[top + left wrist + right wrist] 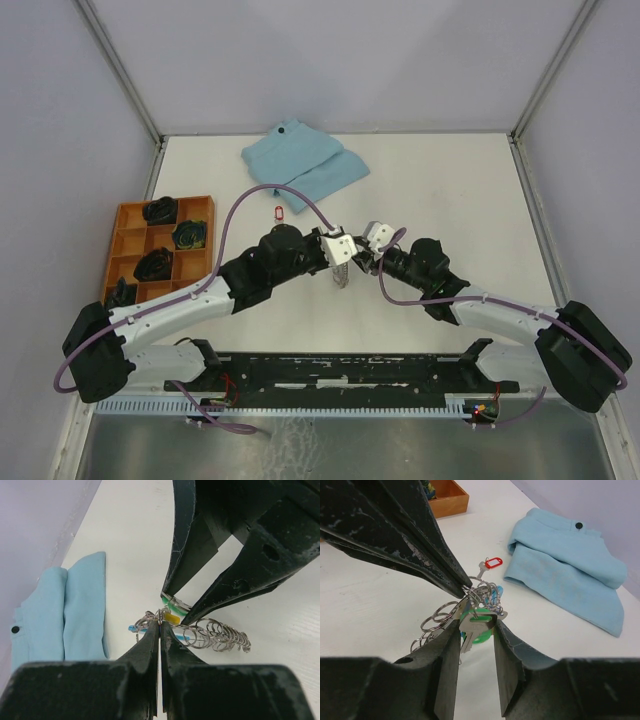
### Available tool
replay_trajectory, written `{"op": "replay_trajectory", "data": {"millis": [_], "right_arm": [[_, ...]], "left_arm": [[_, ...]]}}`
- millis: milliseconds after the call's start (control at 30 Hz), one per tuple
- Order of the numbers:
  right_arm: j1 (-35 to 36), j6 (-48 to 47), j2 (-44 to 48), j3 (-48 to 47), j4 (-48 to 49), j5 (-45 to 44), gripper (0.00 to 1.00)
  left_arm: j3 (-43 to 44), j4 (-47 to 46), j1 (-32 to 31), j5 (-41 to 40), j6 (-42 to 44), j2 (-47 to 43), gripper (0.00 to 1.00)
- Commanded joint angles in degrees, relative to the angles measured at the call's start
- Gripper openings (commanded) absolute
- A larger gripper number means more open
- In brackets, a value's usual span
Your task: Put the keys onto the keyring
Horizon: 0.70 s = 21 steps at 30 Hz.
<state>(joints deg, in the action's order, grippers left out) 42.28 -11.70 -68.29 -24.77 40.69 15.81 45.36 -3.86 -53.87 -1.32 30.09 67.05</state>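
A white table fills the view. On it lie a folded light-blue cloth at the far side and an orange compartment tray to my left. My two arms meet over the table's middle.

My left gripper is pinched fully together on the keyring — a loop of grey metal chain links with a small yellow tag. The rest of the links trail away from my fingers.

My right gripper is part closed across the head of a silver key with a green oval tag, holding it flat. This key sits directly against the left fingertips and touches the links there. Its long axis runs along my right fingers, head toward the ring. I cannot tell whether it is threaded yet.

A silver key with a red oval tag lies loose near the cloth.
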Motion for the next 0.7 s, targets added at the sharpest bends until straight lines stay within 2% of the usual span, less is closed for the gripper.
{"op": "replay_trajectory", "data": {"millis": [0,167,300,433,667], "right_arm": [[0.24,1.04,0.27,-1.96,2.99,-0.86,0.42],[0.21,1.42,0.44,-1.5,4.51,-2.54,0.47],[0.22,2.17,-0.32,-2.04,4.76,-2.12,0.47],[0.17,2.56,-0.44,-2.48,5.23,-2.02,0.42],[0.22,1.97,-0.96,-3.22,3.08,-1.94,0.26]], "left_arm": [[3.01,-3.09,-0.32,1.15,-2.67,-0.51,0.03],[2.98,-3.39,-0.34,2.06,-2.84,-0.48,0.03],[3.14,-3.44,-0.29,2.61,-2.92,-0.42,0.03],[3.16,-3.2,-0.33,2.64,-3.02,-0.42,0.03],[3.59,-3.0,-0.31,2.55,-3.11,-0.55,0.03]]}}
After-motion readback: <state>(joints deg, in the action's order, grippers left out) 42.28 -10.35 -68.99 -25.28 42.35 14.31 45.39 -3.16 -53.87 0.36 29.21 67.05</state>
